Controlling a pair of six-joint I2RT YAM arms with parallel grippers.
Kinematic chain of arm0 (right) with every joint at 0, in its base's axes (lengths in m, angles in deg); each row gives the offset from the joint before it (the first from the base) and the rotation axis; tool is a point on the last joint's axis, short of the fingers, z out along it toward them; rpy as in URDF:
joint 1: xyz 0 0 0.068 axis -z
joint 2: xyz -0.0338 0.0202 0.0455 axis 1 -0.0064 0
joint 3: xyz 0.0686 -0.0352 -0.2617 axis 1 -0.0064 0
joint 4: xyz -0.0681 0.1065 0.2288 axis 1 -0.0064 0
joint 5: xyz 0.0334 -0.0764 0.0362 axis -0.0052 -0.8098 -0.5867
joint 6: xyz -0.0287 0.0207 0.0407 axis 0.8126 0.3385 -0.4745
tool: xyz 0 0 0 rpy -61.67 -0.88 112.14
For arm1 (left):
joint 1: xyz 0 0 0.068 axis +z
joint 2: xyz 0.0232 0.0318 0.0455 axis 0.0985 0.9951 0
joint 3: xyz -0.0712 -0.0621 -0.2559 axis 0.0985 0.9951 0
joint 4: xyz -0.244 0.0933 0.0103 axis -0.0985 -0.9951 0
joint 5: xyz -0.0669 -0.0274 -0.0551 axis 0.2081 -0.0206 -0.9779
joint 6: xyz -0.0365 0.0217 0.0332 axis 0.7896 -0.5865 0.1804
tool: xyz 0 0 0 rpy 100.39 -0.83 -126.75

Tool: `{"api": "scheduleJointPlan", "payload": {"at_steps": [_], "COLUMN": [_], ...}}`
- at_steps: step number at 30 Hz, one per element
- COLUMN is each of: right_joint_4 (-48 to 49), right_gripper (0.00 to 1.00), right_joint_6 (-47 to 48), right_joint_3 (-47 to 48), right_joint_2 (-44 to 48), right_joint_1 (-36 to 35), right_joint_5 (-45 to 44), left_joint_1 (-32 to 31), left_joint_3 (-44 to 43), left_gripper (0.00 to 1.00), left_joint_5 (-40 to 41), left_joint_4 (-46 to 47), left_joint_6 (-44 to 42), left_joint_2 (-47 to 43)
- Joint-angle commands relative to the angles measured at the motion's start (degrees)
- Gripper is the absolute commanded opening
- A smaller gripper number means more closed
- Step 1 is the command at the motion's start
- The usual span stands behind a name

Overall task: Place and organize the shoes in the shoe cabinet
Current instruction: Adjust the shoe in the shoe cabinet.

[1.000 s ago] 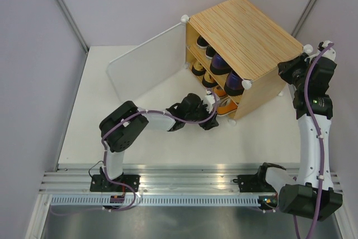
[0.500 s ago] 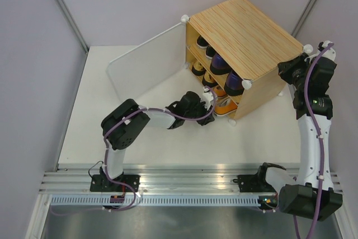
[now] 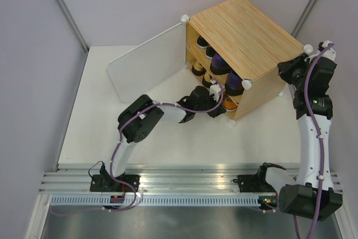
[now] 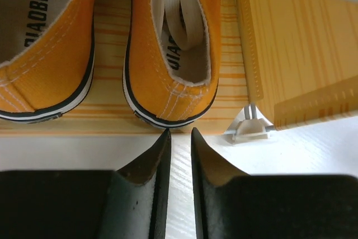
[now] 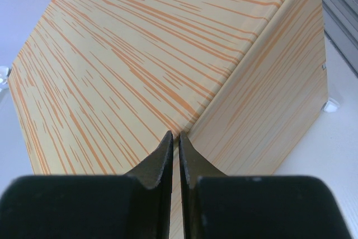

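The shoe cabinet (image 3: 240, 32) stands at the back right with its white door (image 3: 145, 65) swung open to the left. Black sneakers (image 3: 202, 42) and purple loafers (image 3: 221, 62) show on its upper shelf, gold pumps (image 3: 197, 70) below. My left gripper (image 3: 218, 107) is at the lower opening. In its wrist view the left gripper (image 4: 179, 131) has only a narrow gap, nothing in it, its tips at the heel of the right orange sneaker (image 4: 170, 54); the other orange sneaker (image 4: 45, 54) lies beside it on the cabinet floor. My right gripper (image 5: 179, 134) is shut against the cabinet's (image 5: 140, 54) outer edge.
A white corner knob (image 4: 249, 127) of the cabinet sits just right of my left fingertips. The cabinet's side wall (image 4: 302, 54) is close on the right. The open door bounds the left side of the approach. Grey walls enclose the table (image 3: 168, 144).
My left arm has reached further toward the cabinet and its jaws have narrowed. The orange sneaker sits deeper inside the lower opening. The right arm has not moved.
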Motion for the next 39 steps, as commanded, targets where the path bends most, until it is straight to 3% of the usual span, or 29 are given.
{"api": "scheduleJointPlan", "payload": {"at_steps": [1,8,15,18,21,22,26,28,30,36,39], "right_joint_4": [0.24,0.15,-0.55,-0.81,-1.43,-1.6,-2.48,-2.48,-2.4,-2.66,-2.83], "right_gripper": [0.1,0.1,0.14,0.27,0.39,0.41,0.48,0.49,0.49,0.5,0.5], "right_joint_6": [-0.88,-0.79,-0.62,-0.88,-1.14,-1.15,-1.76,-2.55,-2.73,-2.38,-2.38], "right_joint_3": [-0.16,-0.42,-0.95,-1.3,-1.04,-0.6,-0.16,-0.77,-0.86,0.01,0.63], "right_joint_2": [-0.94,0.11,2.31,3.45,4.77,5.12,7.48,8.54,9.51,11.62,12.41], "right_joint_1": [-0.75,-0.75,-0.67,-0.75,-0.75,-0.75,-0.75,-0.84,-1.19,-3.83,-4.18], "right_joint_5": [3.73,3.64,3.55,3.99,4.96,5.14,6.19,6.45,7.07,6.98,7.59], "left_joint_1": [-0.43,-0.51,1.32,2.47,2.65,2.74,3.18,3.52,5.89,10.46,18.8], "left_joint_3": [-2.05,0.31,16.63,23.14,26.42,26.42,22.92,20.01,15.82,-0.19,-8.19], "left_gripper": [0.25,0.39,0.68,0.73,0.78,0.78,0.82,0.94,0.94,0.99,1.0], "left_joint_5": [-1.74,-3.06,-0.77,0.02,0.55,0.64,6.24,16.95,18.56,31.73,33.68], "left_joint_4": [9.16,11.71,9.01,6.98,0.4,-5.71,-23.19,-27.11,-32.04,-41.89,-46.0], "left_joint_6": [5.82,7.32,5.21,5.65,3.11,0.93,-4.1,-2.28,-0.77,-4.45,-0.79], "left_joint_2": [0.52,-0.26,-15.72,-24.94,-35.13,-37.6,-53.13,-57.38,-61.24,-62.06,-58.65]}}
